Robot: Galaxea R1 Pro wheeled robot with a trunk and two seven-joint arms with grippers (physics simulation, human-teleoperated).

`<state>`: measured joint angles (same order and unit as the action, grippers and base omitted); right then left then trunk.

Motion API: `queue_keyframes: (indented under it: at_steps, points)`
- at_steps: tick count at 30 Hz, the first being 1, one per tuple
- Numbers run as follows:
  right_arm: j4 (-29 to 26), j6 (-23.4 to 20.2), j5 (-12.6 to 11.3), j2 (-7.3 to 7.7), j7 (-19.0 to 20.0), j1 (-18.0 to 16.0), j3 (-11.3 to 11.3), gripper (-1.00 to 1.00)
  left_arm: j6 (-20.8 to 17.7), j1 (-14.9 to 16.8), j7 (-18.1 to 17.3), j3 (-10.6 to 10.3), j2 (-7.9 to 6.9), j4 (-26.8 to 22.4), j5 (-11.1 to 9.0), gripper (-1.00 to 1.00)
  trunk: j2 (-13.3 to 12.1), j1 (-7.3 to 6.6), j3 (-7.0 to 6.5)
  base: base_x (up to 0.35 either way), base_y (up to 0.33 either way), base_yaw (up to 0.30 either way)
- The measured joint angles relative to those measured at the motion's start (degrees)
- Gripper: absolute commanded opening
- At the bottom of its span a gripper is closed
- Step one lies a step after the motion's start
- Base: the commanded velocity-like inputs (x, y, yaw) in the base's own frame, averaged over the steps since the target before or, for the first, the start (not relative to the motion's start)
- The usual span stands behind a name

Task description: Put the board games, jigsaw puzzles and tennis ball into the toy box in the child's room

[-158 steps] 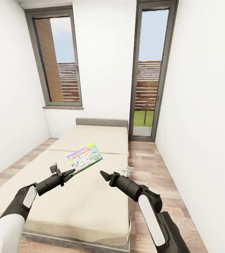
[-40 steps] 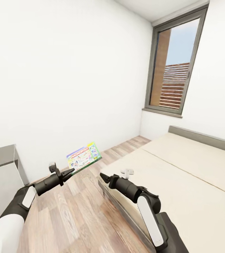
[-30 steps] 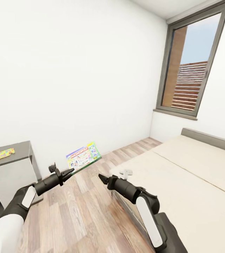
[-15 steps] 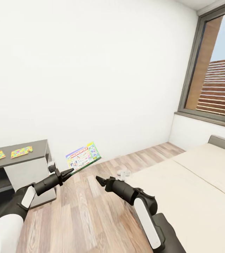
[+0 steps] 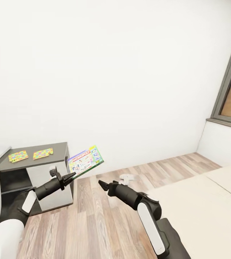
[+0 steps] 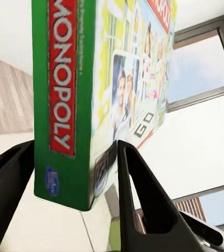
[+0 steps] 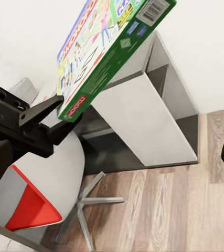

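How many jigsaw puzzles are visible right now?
2: one jigsaw puzzle and a second jigsaw puzzle lie side by side, apart, on the grey table. None looks hidden.

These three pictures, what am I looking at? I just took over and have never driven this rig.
You are driving a two-armed wheeled robot in a simulated bedroom. The big picture is from its head camera, looking down over both arms. The left gripper is shut on a Monopoly box; the left wrist camera shows that box close up between the fingers. The right gripper holds nothing; whether it is open is unclear. Its wrist camera looks across at the box and the grey table. On the table lie two puzzles. A corner of the bed is at the right.
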<state>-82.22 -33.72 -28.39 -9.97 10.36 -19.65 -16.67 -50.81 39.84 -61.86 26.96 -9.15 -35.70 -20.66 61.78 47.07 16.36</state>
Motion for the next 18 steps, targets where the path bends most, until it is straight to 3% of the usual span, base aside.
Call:
queue_keyframes:
  at_steps: [12,18]
  points:
    - [0.0,0.0,0.0,0.00,0.0,0.0,0.0,1.00,0.0,0.0,0.0,0.0,0.00,0.0,0.0,-1.00,0.0,0.02,0.00,0.021,0.004,0.289]
    - [0.1,0.1,0.0,0.00,0.0,0.0,0.0,1.00,0.1,0.0,0.0,0.0,0.01,0.0,0.0,-1.00,0.0,-0.01,0.00,0.118,0.069,0.289]
